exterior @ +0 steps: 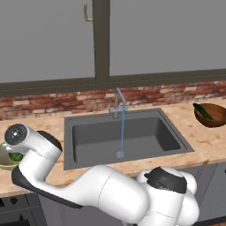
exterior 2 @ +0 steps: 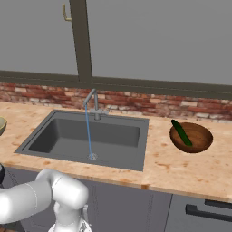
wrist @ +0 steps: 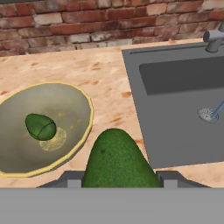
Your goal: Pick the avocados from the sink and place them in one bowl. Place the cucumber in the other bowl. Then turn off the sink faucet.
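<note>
Hand view shows the gripper (wrist: 118, 183) clamped on an avocado (wrist: 116, 159), carried beside the olive bowl (wrist: 85, 103) so it can join the other avocado (wrist: 40, 126).

Avocado (wrist: 116, 159), lower centre of hand view: bright green, finely speckled. Second avocado (wrist: 40, 126), left: darker green. Olive bowl (wrist: 74, 105): yellow rim, speckled olive interior. Sink (exterior: 90, 137): dark grey. Counter (wrist: 105, 74): mottled tan-orange. Wall (wrist: 87, 22), top: red-brown brick. Right-hand bowl (exterior 2: 199, 138): reddish-brown; cucumber (exterior 2: 181, 132): dark green. Water stream (exterior: 122, 130): thin blue.
</note>
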Tool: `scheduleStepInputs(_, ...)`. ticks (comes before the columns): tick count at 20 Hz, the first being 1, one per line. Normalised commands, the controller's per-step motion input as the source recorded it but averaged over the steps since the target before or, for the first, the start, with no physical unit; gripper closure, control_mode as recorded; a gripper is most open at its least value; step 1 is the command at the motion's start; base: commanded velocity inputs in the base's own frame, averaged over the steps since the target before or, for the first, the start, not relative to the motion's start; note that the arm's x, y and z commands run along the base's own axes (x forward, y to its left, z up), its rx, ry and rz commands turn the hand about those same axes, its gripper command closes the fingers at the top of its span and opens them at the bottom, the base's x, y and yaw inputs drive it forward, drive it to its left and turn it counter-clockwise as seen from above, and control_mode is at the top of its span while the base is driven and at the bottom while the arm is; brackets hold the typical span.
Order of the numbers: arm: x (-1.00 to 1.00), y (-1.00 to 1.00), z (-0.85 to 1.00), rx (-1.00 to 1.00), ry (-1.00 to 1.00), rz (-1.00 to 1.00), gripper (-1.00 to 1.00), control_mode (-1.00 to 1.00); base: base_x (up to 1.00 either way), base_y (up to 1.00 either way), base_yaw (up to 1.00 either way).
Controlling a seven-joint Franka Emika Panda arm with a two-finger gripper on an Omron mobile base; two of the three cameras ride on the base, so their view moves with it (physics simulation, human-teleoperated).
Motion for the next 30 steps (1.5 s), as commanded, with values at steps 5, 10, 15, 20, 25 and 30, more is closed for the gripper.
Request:
scheduleStepInputs(5, 0.16, 0.27, -0.17, 0.00, 0.05, 0.00, 1.00, -1.00, 0.00, 0.00, 0.00)
scheduleStepInputs(10, 0.21, 0.13, -0.21, 0.00, 0.01, 0.00, 1.00, -1.00, 0.00, 0.00, 0.00)
scheduleStepInputs(15, 0.25, 0.03, -0.28, 0.00, 0.02, 0.00, 1.00, -1.00, 0.00, 0.00, 0.00)
scheduleStepInputs(20, 0.21, 0.01, -0.22, 0.00, 0.02, 0.00, 1.00, -1.00, 0.00, 0.00, 0.00)
scheduleStepInputs(25, 0.23, 0.12, -0.15, 0.00, 0.03, 0.00, 1.00, -1.00, 0.00, 0.00, 0.00)
scheduleStepInputs(30, 0.25, 0.13, -0.11, 0.00, 0.03, 0.00, 1.00, -1.00, 0.00, 0.00, 0.00)
